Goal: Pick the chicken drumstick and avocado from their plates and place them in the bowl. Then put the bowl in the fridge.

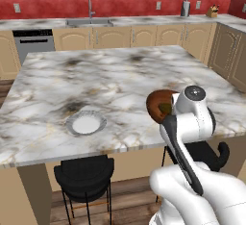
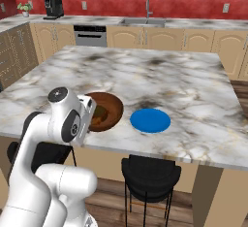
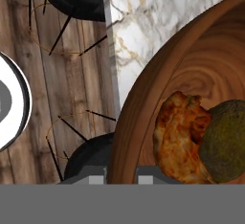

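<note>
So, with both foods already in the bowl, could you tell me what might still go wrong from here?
The bowl sits near the island's front edge; a clumsy grasp at its rim could drag or tip it off toward the stools.
The chicken drumstick and avocado lie loose, touching; tilting the bowl on the way to the fridge could roll them out.
The gripper straddles the rim, so the hold may be shallow.
</note>
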Controlling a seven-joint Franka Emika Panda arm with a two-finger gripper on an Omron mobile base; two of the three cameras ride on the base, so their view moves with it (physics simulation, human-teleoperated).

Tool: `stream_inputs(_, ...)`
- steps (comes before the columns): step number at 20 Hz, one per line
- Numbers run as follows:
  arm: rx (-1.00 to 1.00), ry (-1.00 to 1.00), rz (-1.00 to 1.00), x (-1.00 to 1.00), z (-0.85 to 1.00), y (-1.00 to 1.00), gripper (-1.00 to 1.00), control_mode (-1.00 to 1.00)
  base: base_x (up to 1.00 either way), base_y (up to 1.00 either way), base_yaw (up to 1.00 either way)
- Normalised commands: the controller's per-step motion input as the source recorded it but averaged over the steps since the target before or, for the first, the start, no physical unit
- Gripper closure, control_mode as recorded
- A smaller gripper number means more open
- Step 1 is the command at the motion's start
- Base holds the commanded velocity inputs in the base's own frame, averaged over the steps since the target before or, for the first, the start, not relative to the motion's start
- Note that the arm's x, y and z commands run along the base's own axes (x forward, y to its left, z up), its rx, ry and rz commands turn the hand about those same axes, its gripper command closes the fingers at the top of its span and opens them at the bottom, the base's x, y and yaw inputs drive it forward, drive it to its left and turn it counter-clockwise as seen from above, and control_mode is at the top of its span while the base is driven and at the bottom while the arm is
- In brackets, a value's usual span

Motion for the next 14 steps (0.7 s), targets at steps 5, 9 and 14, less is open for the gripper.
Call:
stream_inputs(5, 0.0, 0.0, 0.0, 0.0, 0.0, 0.0, 1.0, -1.0, 0.0, 0.0, 0.0)
stream_inputs(9, 0.0, 0.0, 0.0, 0.0, 0.0, 0.0, 1.0, 1.0, 0.0, 0.0, 0.0)
stream_inputs(14, 0.0, 0.0, 0.0, 0.0, 0.0, 0.0, 1.0, 1.0, 0.0, 0.0, 0.0)
